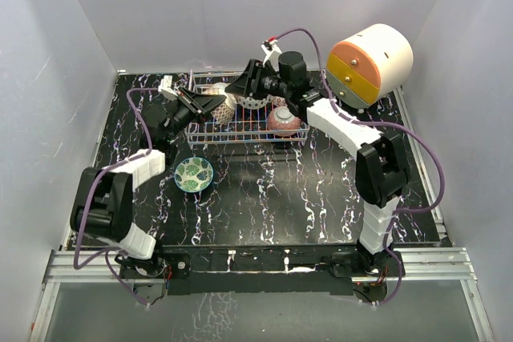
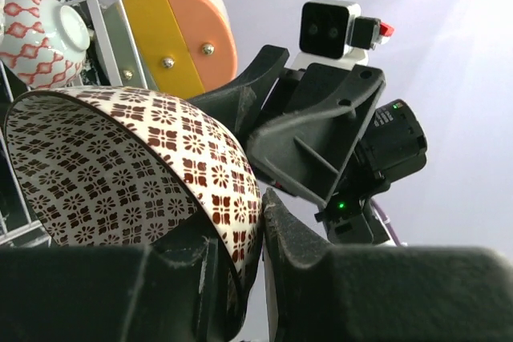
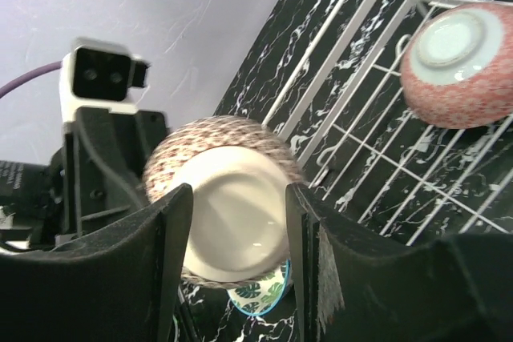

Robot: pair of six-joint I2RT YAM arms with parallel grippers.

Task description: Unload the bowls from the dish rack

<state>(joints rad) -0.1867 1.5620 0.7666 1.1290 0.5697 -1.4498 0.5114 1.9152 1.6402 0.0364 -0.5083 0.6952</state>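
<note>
Clamping the rim of a brown-patterned bowl (image 2: 104,174), the left gripper (image 2: 255,270) holds it tilted at the left end of the dish rack (image 1: 240,138). The right gripper (image 3: 239,222) faces this bowl, gripping it from its base side. A pink bowl (image 3: 457,66) lies inside the rack. A green bowl (image 1: 194,174) sits on the table (image 1: 264,198), just beside the rack.
</note>
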